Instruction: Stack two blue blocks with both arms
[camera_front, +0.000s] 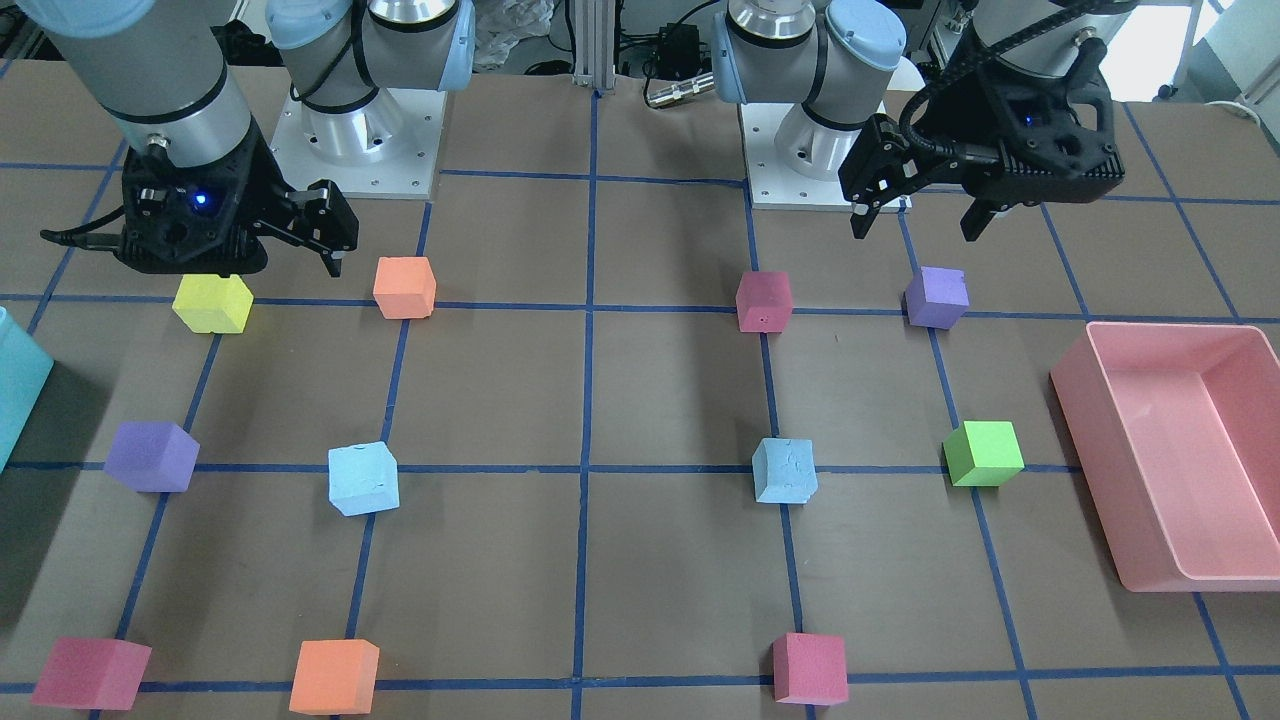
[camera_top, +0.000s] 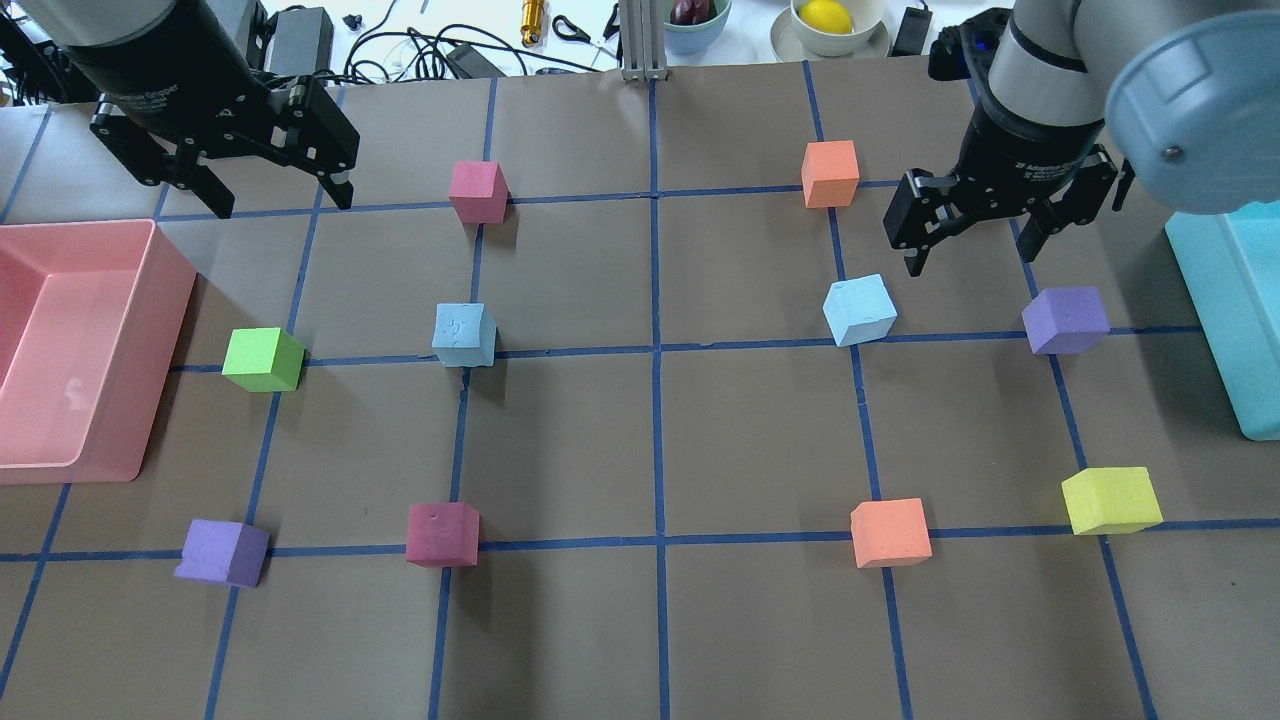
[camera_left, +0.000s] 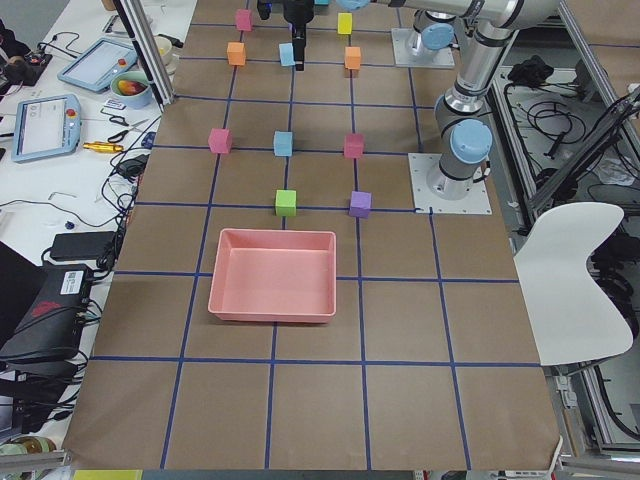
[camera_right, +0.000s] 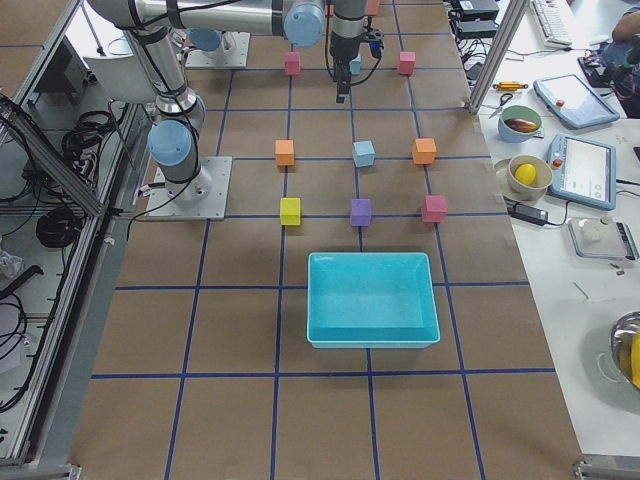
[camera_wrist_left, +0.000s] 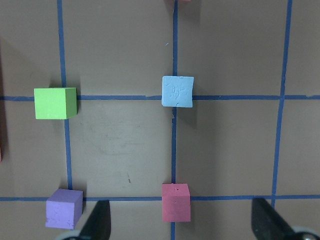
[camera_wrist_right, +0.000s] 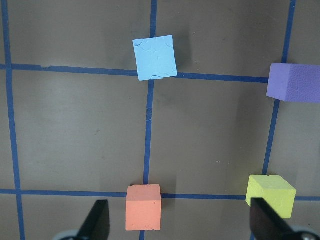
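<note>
Taped table (camera_top: 700, 620) bears blue blocks (camera_top: 465, 335) (camera_top: 859, 310); lettering (camera_top: 1040, 172) on right claw (camera_top: 972, 258) unreadable.

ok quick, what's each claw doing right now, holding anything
left claw: open, holding nothing
right claw: open, holding nothing

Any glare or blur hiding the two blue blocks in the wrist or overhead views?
Left wrist view: left blue block sharp, evenly lit. Right wrist view: right blue block equally sharp. Overhead view: both crisp, no glare; faint sheen inside the pink bin.
</note>
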